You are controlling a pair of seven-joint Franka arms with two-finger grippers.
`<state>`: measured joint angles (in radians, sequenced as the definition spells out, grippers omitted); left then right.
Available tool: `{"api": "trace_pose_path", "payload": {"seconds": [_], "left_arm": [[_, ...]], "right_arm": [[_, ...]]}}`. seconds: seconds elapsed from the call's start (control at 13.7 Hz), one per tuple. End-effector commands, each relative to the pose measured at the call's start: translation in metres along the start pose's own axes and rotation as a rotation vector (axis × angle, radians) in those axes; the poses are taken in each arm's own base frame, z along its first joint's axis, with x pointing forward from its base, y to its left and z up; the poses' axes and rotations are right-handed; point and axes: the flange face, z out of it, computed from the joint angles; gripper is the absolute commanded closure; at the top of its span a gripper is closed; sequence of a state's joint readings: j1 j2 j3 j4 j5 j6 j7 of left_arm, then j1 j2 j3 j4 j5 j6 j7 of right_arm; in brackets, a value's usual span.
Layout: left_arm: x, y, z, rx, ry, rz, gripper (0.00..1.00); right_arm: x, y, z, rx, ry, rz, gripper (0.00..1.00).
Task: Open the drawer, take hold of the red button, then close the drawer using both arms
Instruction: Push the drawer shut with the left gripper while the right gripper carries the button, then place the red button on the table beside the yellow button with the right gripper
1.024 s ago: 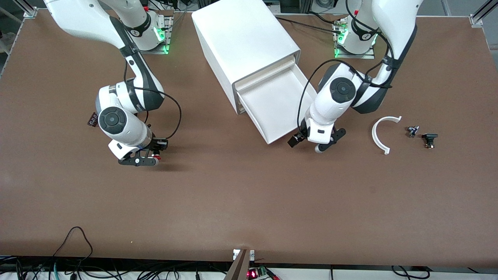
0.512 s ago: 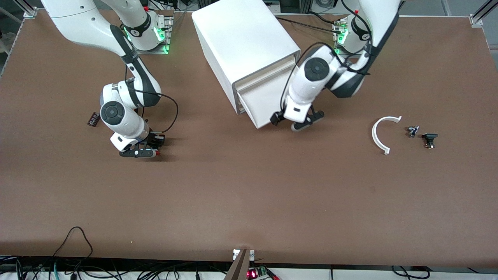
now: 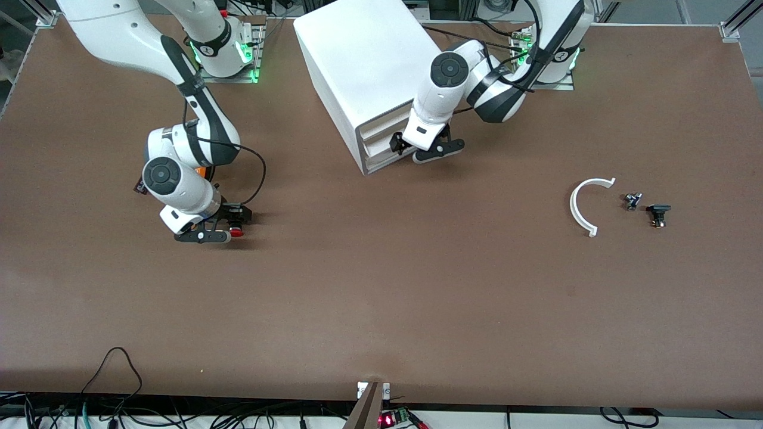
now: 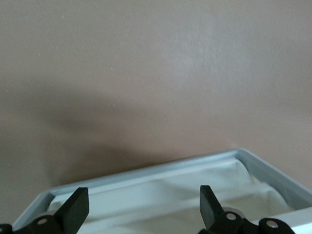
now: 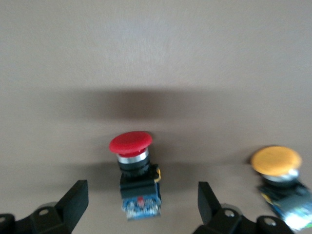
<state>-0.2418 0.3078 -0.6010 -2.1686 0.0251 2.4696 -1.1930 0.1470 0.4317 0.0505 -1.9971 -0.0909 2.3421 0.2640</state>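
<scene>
The brown table [image 3: 381,298] is bare and wide toward the front camera. The white cabinet [image 3: 363,53] shows no readable writing. Its drawer [image 3: 381,146] sits pushed nearly flush, with the left gripper [image 3: 430,149] low at the drawer's front edge, fingers [image 4: 75,209] spread apart. The right gripper [image 3: 205,229] is low over the table, fingers [image 5: 73,202] wide, and the red button [image 5: 130,163] lies loose between them, touching neither. An orange-capped button [image 5: 277,168] lies just beside that gripper.
</scene>
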Motion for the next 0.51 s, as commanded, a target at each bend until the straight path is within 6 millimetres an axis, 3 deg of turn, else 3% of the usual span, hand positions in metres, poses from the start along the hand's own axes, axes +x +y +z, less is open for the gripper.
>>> {"api": "trace_pose_path", "payload": {"seconds": [0.0,0.15,0.29,0.44], "left_arm": [[-0.031,0.005,-0.005,0.002,0.004,0.050,0.00],[-0.033,0.006,-0.004,0.003,0.000,0.053,0.00],[-0.021,0.002,-0.005,0.001,0.009,0.044,0.00],[0.049,-0.019,-0.025,-0.030,0.051,-0.074,0.00]], "right_arm": [[0.024,0.004,-0.090,-0.003,-0.035,0.012,0.00],[0.036,0.003,-0.140,0.003,-0.039,0.023,0.00],[0.036,0.002,-0.189,0.055,-0.016,0.070,0.00],[0.032,0.008,-0.234,0.050,-0.004,0.084,0.00]]}}
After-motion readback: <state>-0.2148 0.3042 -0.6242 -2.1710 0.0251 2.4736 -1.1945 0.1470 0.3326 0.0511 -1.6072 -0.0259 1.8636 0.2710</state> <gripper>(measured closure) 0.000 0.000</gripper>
